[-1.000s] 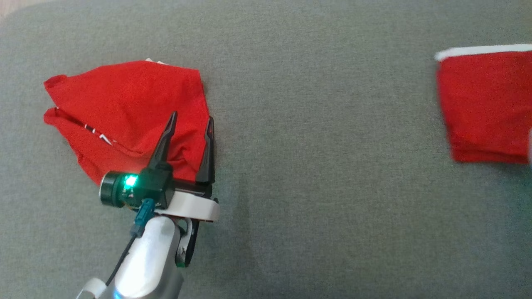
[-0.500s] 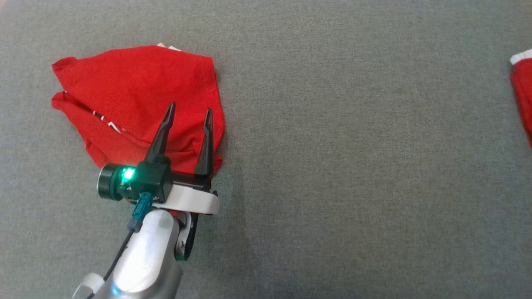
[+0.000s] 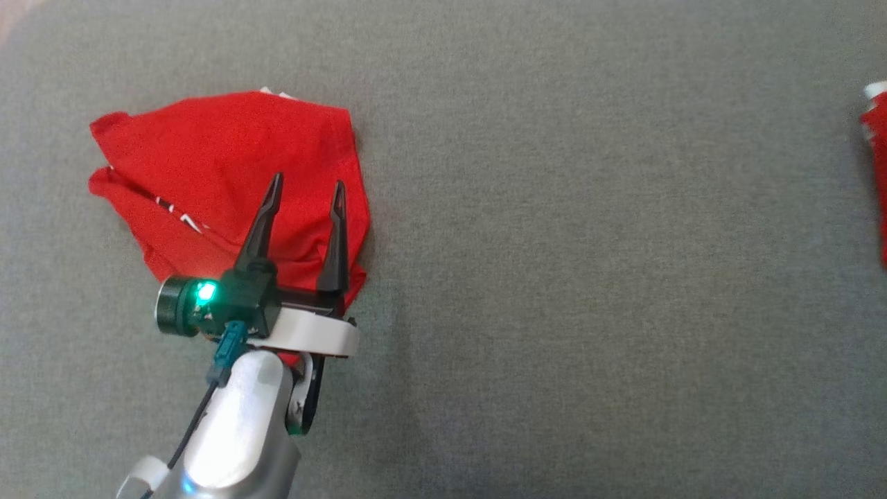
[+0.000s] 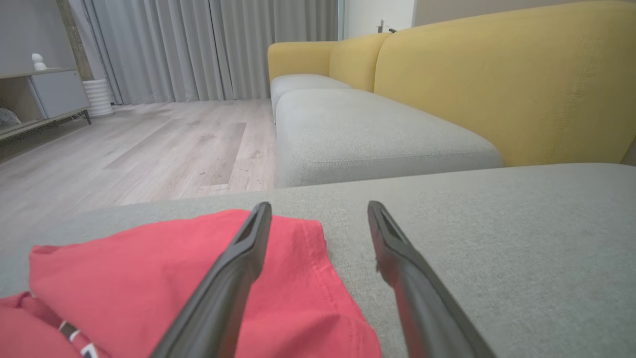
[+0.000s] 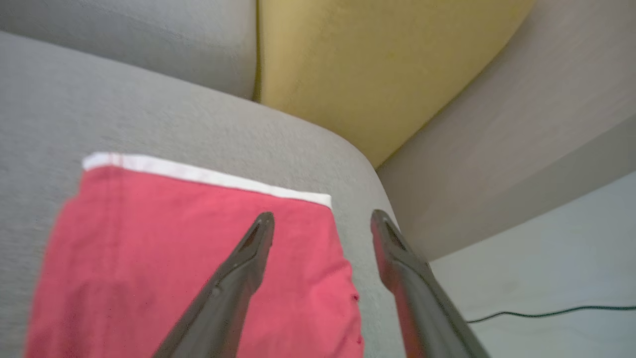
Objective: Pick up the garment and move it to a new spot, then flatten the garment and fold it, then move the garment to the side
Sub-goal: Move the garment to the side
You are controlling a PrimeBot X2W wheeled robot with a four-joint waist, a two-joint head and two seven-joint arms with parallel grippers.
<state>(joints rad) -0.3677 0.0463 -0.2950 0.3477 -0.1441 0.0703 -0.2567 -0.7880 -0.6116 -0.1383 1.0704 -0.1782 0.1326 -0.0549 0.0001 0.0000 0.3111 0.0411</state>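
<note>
A crumpled red garment (image 3: 222, 173) with white markings lies on the grey cushion (image 3: 554, 277) at the left. My left gripper (image 3: 306, 181) hovers open over its right part with nothing between the fingers. In the left wrist view the same red garment (image 4: 139, 278) lies under the left finger of the left gripper (image 4: 319, 206). A folded red garment (image 5: 149, 258) with a white band lies flat near the cushion's corner, and only a sliver of this folded garment (image 3: 877, 166) reaches the head view's right edge. My right gripper (image 5: 323, 215) is open above its right edge.
A yellow sofa back (image 4: 497, 84) and another grey seat cushion (image 4: 372, 134) lie beyond the cushion. The cushion's rounded corner (image 5: 367, 174) drops to a pale floor with a dark cable (image 5: 536, 313). Wood floor (image 4: 139, 149) and a low cabinet (image 4: 44, 94) lie beyond.
The folded garment has been moved right, to the view's right edge. My left gripper stays open over the crumpled garment.
</note>
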